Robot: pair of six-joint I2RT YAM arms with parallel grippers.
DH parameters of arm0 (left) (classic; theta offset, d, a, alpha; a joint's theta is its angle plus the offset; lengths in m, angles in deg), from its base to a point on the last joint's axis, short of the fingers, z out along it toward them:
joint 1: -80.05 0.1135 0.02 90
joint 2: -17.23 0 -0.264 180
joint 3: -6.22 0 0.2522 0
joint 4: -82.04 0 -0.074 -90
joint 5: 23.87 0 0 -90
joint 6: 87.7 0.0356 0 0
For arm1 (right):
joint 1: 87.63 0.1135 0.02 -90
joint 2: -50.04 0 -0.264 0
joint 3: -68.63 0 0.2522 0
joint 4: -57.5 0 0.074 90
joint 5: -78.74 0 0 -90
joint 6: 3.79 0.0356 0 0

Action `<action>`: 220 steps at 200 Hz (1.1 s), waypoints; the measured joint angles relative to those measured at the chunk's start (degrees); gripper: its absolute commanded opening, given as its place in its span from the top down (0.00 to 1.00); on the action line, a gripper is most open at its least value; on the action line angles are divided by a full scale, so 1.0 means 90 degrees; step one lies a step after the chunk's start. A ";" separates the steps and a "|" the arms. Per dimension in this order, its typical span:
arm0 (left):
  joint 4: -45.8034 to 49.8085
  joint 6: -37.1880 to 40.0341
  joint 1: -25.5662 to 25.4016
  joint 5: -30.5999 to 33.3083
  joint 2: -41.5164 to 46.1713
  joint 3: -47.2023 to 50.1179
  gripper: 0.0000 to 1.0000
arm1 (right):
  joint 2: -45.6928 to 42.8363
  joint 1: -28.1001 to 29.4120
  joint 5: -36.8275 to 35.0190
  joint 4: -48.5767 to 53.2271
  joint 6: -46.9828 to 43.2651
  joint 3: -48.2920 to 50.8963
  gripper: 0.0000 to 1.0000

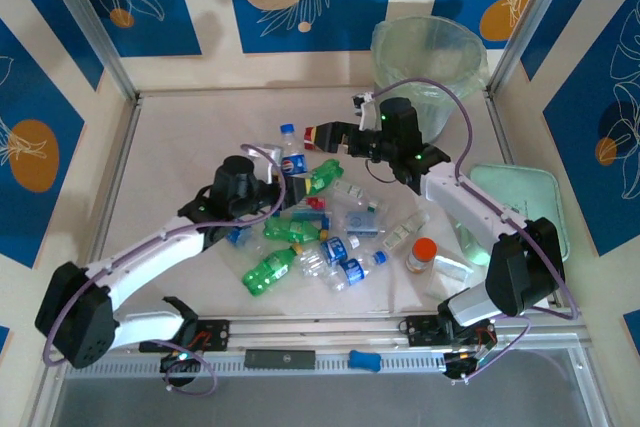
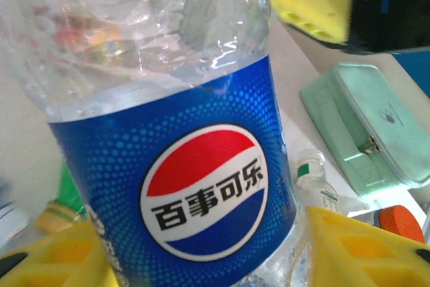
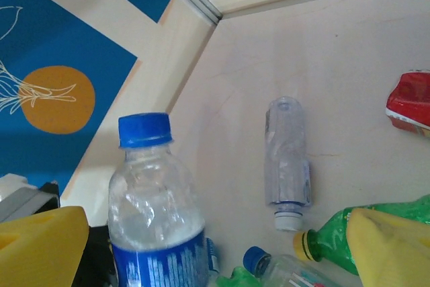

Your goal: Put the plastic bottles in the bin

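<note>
A clear plastic bottle with a blue Pepsi label and blue cap (image 1: 290, 154) stands upright, with my left gripper (image 1: 282, 185) shut on its lower body. In the left wrist view that bottle (image 2: 168, 166) sits between the yellow fingers (image 2: 356, 247). My right gripper (image 1: 328, 137) hovers open just right of the bottle's top; in its view the bottle (image 3: 156, 220) rises beside the left finger (image 3: 40, 247). More plastic bottles (image 1: 330, 237), green and clear, lie in a pile on the table. The bin (image 1: 428, 52) stands at the back right.
A mint-green case (image 1: 525, 202) lies at the right edge, with an orange-capped container (image 1: 422, 252) in front of it. One clear bottle (image 3: 287, 159) lies alone on bare table, a green one (image 3: 336, 233) is nearer, and a red crumpled item (image 3: 410, 99) lies to the right.
</note>
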 measured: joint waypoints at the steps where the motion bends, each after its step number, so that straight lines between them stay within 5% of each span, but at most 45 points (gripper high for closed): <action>1: -0.0019 0.0015 -0.0022 0.0000 -0.0029 -0.0015 0.55 | 0.0000 -0.0002 0.0007 -0.0005 0.0005 0.0005 0.01; 141: -0.0767 0.0333 -0.0527 -0.0119 -0.0699 -0.0272 0.55 | 0.0359 0.0197 0.0865 -0.0583 0.0345 0.0265 0.22; 180: -0.0782 0.0311 -0.0527 -0.0134 -0.0699 -0.0272 0.53 | 0.0430 0.0240 0.0899 -0.0605 0.0415 0.0265 0.38; 191: -0.0784 0.0265 -0.0527 -0.0148 -0.0699 -0.0270 0.46 | 0.0430 0.0267 0.0886 -0.0629 0.0389 0.0265 0.43; 220: -0.0852 0.0056 -0.0522 -0.0219 -0.0687 -0.0189 0.07 | 0.0403 0.0267 0.0794 -0.0614 0.0393 0.0325 0.43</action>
